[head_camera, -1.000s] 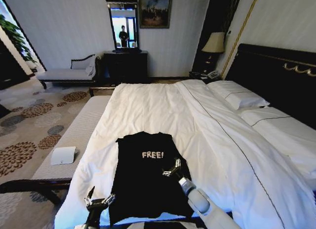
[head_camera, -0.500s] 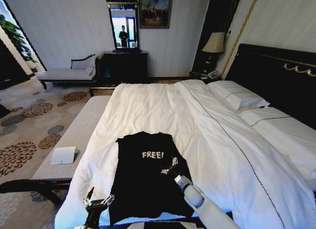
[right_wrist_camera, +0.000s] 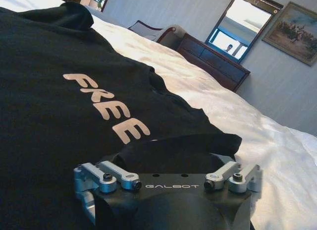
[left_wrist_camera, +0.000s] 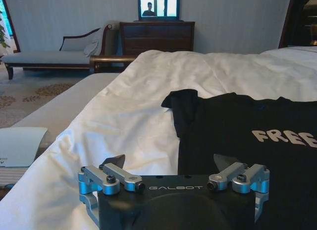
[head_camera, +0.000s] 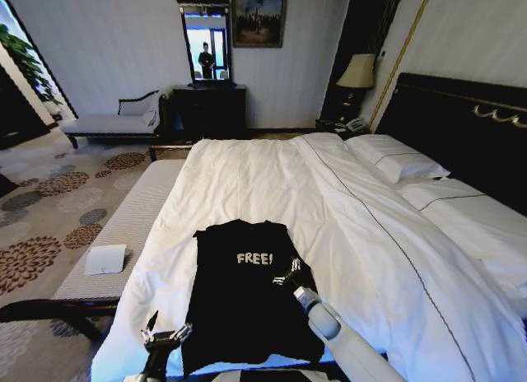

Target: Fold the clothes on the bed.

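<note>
The right gripper [head_camera: 290, 277] sits low on the one black T-shirt [head_camera: 243, 304], just below its white "FREE!" lettering; its fingers are spread wide at a dark fold of cloth near the shirt's right edge, and they do not pinch it. The left gripper [head_camera: 165, 335] has its two fingers [left_wrist_camera: 115, 161] spread apart, gripping nothing, beside the shirt's lower left corner over the white duvet. The shirt lies flat near the foot of the double bed [head_camera: 346, 209], sleeves tucked inward. Two white pillows [head_camera: 403, 162] rest at the dark headboard
</note>
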### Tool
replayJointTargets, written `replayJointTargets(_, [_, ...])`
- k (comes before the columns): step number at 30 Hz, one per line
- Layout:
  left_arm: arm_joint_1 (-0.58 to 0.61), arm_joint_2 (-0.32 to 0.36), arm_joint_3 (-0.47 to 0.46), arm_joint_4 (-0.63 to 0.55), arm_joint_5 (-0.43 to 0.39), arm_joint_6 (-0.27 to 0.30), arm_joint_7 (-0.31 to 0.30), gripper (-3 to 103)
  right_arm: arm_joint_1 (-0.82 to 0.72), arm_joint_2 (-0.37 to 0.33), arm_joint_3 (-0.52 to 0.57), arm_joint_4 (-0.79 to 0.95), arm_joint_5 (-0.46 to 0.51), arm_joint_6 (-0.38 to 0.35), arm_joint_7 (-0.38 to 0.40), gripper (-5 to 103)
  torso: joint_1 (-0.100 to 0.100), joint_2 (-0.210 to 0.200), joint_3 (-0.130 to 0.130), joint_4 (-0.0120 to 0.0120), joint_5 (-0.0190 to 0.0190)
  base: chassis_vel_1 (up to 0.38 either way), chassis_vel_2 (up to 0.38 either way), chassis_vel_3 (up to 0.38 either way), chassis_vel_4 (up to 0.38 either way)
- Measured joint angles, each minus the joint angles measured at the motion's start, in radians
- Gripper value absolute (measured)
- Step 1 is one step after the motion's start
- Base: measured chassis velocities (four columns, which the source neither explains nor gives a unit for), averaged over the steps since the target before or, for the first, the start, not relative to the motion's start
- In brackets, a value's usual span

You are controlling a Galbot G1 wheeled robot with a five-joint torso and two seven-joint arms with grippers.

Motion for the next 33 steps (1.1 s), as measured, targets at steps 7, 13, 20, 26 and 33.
replayJointTargets(7, [0.000,0.000,-0.002,-0.003,-0.010,0.001,0.000,100,-0.001,-0.005,-0.001,-0.001,0.010,-0.009,0.022,71,0.000,0.000,0.000,0.0000,0.0000,0.000,0.000,0.000,0.000])
replayJointTargets(13, [-0.001,-0.002,-0.002,-0.005,-0.013,0.001,-0.001,100,-0.001,-0.005,-0.001,-0.005,0.016,-0.009,0.032,49,0.000,0.000,0.000,0.0000,0.0000,0.000,0.000,0.000,0.000])
replayJointTargets(20, [-0.002,-0.002,-0.006,-0.006,-0.019,0.001,-0.001,100,-0.006,-0.004,-0.001,-0.005,0.016,-0.009,0.044,22,0.000,0.000,0.000,0.0000,0.0000,0.000,0.000,0.000,0.000])
replayJointTargets(26, [-0.002,0.000,-0.007,-0.007,-0.022,0.001,-0.001,100,-0.001,-0.006,-0.003,0.001,0.015,-0.009,0.046,3,0.000,0.000,0.000,0.0000,0.0000,0.000,0.000,0.000,0.000])
replayJointTargets(33, [-0.002,0.001,-0.009,-0.008,-0.025,-0.001,0.000,100,0.003,-0.008,-0.007,0.001,0.014,-0.009,0.046,0,0.000,0.000,0.000,0.0000,-0.0001,0.000,0.000,0.000,0.000])
